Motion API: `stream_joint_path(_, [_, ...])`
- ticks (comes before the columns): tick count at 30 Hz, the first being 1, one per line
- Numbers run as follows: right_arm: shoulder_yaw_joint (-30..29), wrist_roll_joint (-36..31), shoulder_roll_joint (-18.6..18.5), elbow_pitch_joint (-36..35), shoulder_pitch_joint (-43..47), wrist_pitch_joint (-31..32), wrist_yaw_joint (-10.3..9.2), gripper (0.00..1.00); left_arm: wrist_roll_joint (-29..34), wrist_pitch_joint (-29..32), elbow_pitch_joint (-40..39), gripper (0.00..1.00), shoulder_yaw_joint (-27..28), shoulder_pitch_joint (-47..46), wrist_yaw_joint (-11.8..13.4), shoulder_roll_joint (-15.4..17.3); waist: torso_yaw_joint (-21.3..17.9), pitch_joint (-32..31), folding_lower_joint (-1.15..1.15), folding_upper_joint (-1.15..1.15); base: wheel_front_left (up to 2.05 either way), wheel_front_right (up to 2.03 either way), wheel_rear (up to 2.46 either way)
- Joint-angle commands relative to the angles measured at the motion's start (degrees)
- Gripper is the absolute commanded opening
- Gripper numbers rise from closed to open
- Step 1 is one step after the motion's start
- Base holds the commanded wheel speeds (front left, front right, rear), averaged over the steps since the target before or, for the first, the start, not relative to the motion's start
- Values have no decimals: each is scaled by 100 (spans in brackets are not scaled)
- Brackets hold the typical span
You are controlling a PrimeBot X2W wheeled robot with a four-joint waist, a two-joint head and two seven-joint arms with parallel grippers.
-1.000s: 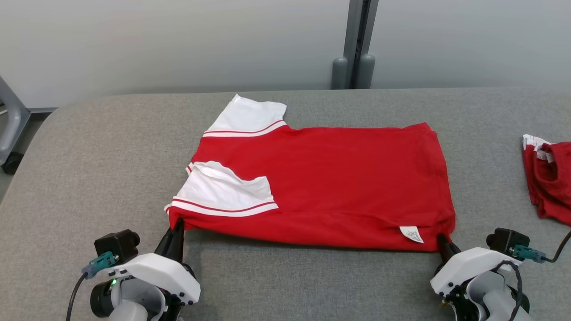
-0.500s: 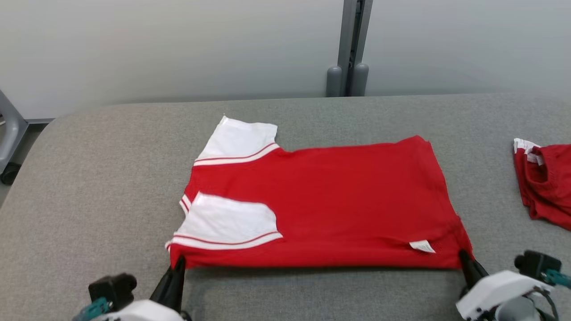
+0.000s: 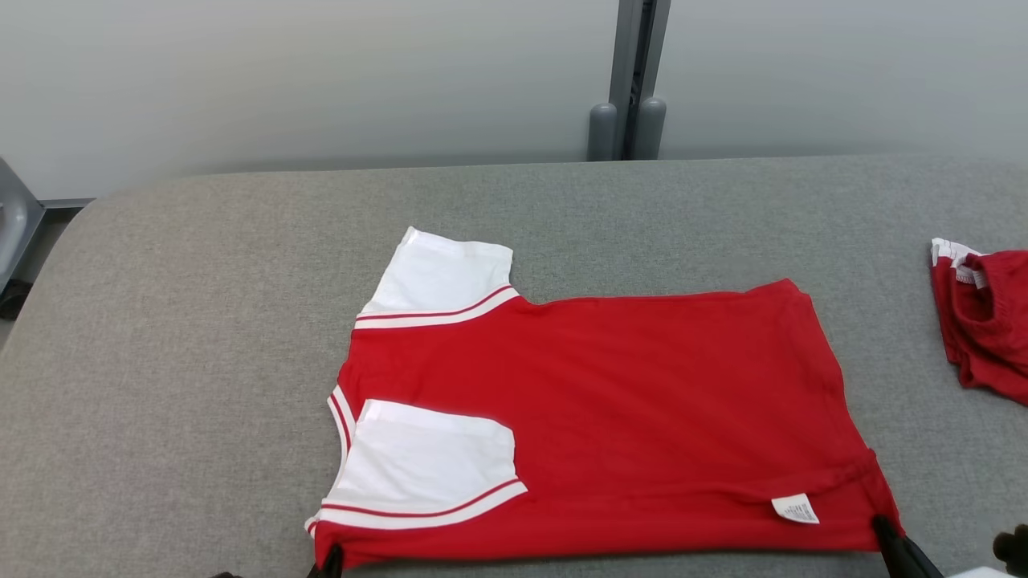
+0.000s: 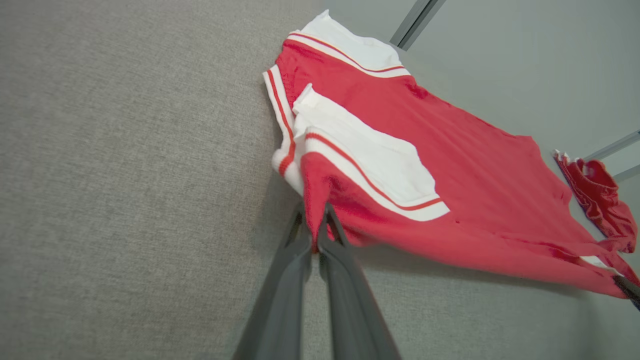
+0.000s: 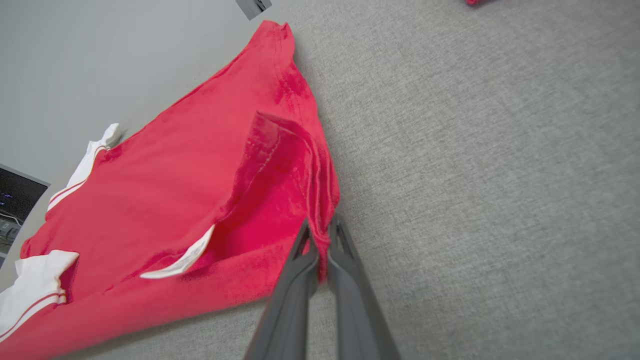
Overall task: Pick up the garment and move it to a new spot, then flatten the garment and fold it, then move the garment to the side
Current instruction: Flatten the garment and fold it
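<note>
Dragged nearer, garment (image 3: 610, 401) lies crosswise, collar (image 3: 339, 411) pointing left.

A crumpled red cloth (image 3: 984, 321) lies far right on the grey table (image 3: 201, 321), a post (image 3: 630, 80) behind.

- garment (image 3: 642, 401): showing soft knit cloth, matt red body, matt white sleeves.
- label (image 3: 795, 508): appearing white and thin; woven or papery, cannot tell.
- counter (image 3: 201, 361): wearing grey woven covering, looking matt and coarse-grained.
- left end effector (image 4: 313, 220), right end effector (image 5: 320, 227): showing smooth dark grey fingers, matt, plastic-looking.
- wall (image 3: 321, 80): appearing smooth, matt.
</note>
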Motion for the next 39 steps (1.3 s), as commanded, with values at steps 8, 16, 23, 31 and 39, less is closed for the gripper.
stream_joint_path(8, [-279, -204, 161, -811, 475, 419, -1, 100, 81, 77, 248, 45, -108, 88, 130, 39, -72, 25, 0, 0, 0, 0, 0])
stream_joint_path(16, [-283, -294, 160, -872, 506, 232, 1, 100, 153, 160, 254, 100, -97, -33, 183, 170, -117, 50, 0, 0, 0, 0, 0])
stream_joint_path(23, [-229, -844, 162, -1032, 72, -39, 1, 100, 461, 139, 216, 100, -151, -719, 86, 391, -180, 99, 0, 0, 0, 0, 0])
stream_joint_path(31, [165, -1478, 162, -843, -885, -351, 1, 100, 779, 344, 1045, 100, -322, -2427, -199, 504, -291, 341, 0, 0, 0, 0, 0])
stream_joint_path(39, [760, -1777, 67, -344, -2037, -511, 0, 100, 981, 623, 2563, 100, -497, -4309, -504, 476, -528, 969, 0, 0, 0, 0, 0])
